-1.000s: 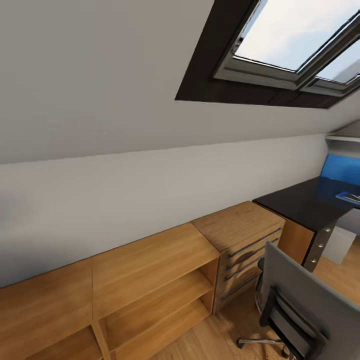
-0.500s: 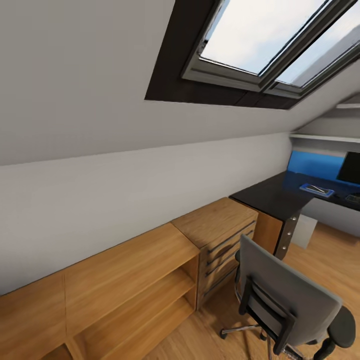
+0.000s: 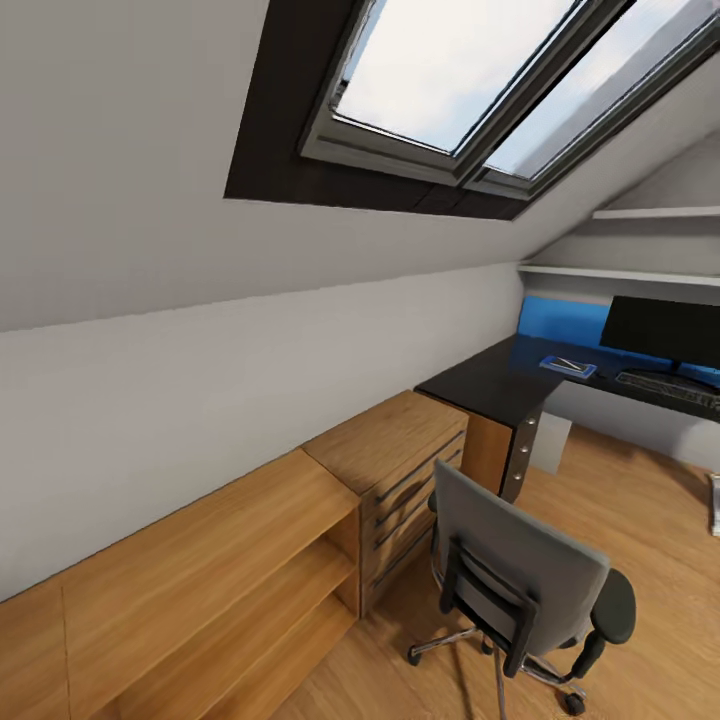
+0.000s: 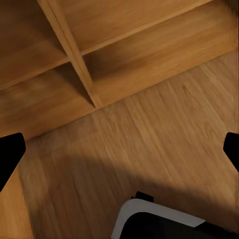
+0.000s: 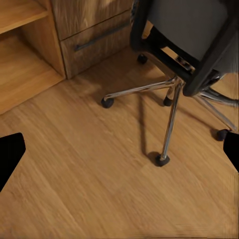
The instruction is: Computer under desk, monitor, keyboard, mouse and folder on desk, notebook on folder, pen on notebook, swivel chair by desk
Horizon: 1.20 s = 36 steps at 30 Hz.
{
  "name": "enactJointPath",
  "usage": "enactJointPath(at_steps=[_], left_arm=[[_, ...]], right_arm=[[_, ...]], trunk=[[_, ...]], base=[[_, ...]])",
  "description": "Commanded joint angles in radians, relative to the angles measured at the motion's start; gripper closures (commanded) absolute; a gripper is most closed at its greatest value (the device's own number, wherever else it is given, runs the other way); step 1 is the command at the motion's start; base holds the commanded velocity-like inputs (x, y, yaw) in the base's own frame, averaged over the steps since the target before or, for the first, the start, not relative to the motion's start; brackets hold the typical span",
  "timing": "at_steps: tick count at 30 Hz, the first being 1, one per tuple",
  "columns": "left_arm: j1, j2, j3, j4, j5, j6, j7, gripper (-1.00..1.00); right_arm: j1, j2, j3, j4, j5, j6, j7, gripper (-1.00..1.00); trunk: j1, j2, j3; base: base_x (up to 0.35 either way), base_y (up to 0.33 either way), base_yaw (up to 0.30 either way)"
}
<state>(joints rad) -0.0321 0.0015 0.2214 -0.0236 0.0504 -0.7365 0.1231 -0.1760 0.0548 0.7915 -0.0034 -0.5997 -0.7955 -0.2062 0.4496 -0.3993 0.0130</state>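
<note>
Facing a sloped white wall with a skylight [image 3: 470, 80], the head view shows the bedroom with the task items ahead and to the right.

Left tool [image 4: 119, 149]: both fingertips [image 4: 10, 154] appear as dark shapes at opposite edges of the left wrist view, spread wide apart with nothing between them. Beyond the tool lie the wooden floor [image 4: 164, 134] and the lower compartments of the open wooden shelf unit [image 4: 74, 59]. A white-rimmed dark part of the robot [image 4: 159, 221] sits close to the tool.

Right tool [image 5: 119, 149]: both fingertips [image 5: 11, 152] likewise stand wide apart at the picture edges, holding nothing. Just beyond this tool is the swivel chair [image 5: 184, 50], with its chrome star base and castors resting on the floor. Past the chair stands the wooden drawer unit [image 5: 94, 25].

Task items, head view:
- Swivel chair [image 3: 520, 580]: on the floor, back toward the camera, near the drawer unit [image 3: 400, 470] and short of the counter.
- Counter [image 3: 490, 385]: black top, blue back panel, beyond the chair.
- Monitor [image 3: 665, 335]: upright on the counter.
- Keyboard [image 3: 668, 383]: on the counter, just in front of the monitor.
- Folder [image 3: 568, 366]: flat on the counter beside the monitor, with a small item on it too small to identify.
- Computer [image 3: 550, 442]: pale box under the counter.
</note>
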Motion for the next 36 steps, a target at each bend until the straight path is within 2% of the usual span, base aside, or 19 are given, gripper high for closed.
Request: enactJointPath(at_steps=[1, 24, 36], left_arm=[[0.000, 0.000, -0.004, 0.001, 0.005, -0.003, 0.001, -1.00], [0.000, -0.001, -0.004, 0.001, 0.005, -0.005, 0.000, -1.00], [0.000, -0.001, -0.004, 0.001, 0.004, -0.006, 0.001, -1.00]], right_arm=[[0.000, 0.000, 0.009, 0.001, -0.002, -0.001, -0.008, -1.00], [0.000, 0.000, 0.009, 0.001, -0.002, -0.001, -0.008, -1.00], [0.000, 0.000, 0.009, 0.001, -0.002, -0.001, -0.008, -1.00]], trunk=[[0.000, -0.001, 0.000], [0.000, -0.001, 0.000], [0.000, -0.001, 0.000]], base=[[0.000, 0.000, -0.300], [0.006, 0.004, -0.300], [0.255, 0.122, -0.300]])
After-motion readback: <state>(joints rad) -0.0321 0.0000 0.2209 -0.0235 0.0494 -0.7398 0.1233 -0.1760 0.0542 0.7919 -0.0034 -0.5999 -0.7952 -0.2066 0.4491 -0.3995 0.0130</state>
